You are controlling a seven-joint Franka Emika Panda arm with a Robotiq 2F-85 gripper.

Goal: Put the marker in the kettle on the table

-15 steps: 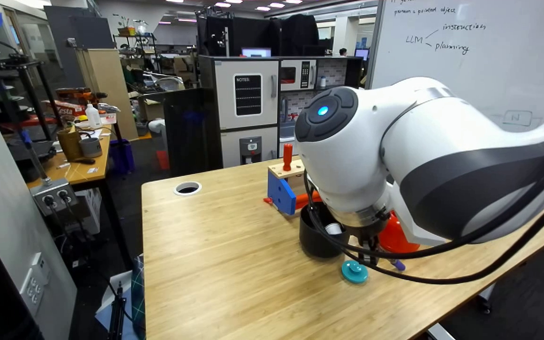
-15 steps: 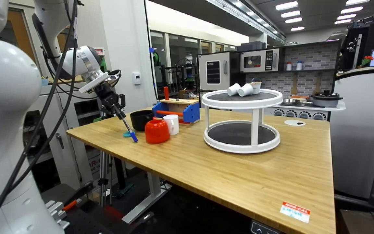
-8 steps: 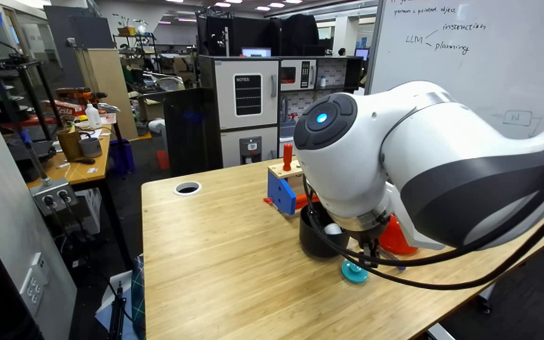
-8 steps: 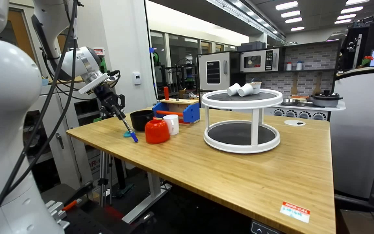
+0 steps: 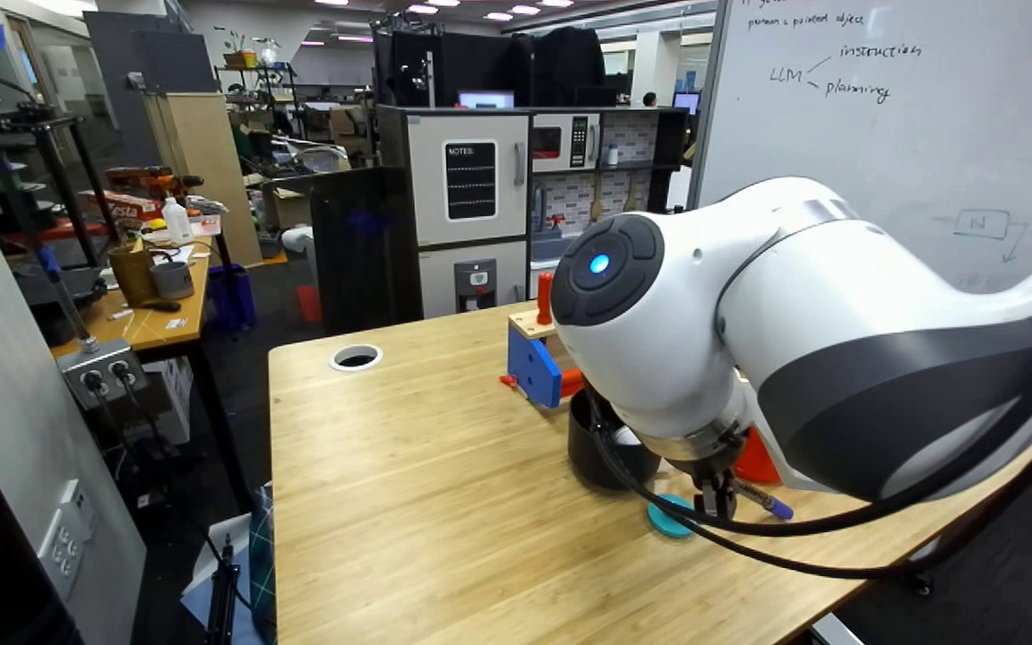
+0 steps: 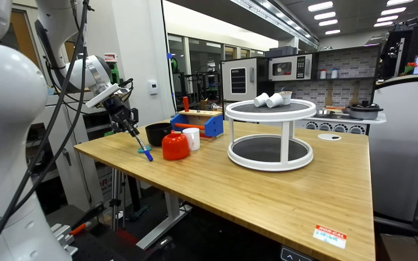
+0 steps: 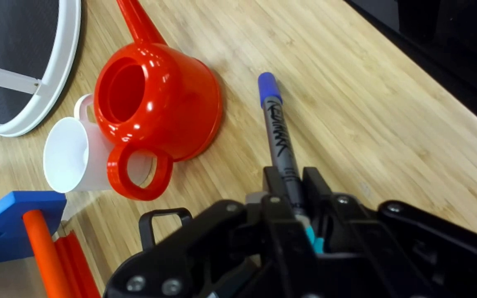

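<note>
Kettle (image 7: pixel 184 99): its opening visible, red inside; white mug (image 7: pixel 97 163) near it. Black mug (image 5: pixel 588 459): a white object (image 5: pixel 626 436) within, partly hidden. Gripper (image 7: pixel 293 178) narrowed, pinching marker (image 7: pixel 279 133), which slants cap-down over table (image 6: pixel 267 203), just beside kettle. Versus half a second earlier: arm (image 5: pixel 838 296) lower, more marker showing in an exterior view.

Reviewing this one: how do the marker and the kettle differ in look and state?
Look: the marker is slim and grey with a blue cap, while the kettle is round-bodied and red. State: the marker slants, held between the jaws; the kettle stands upright on the table, ungripped.
</note>
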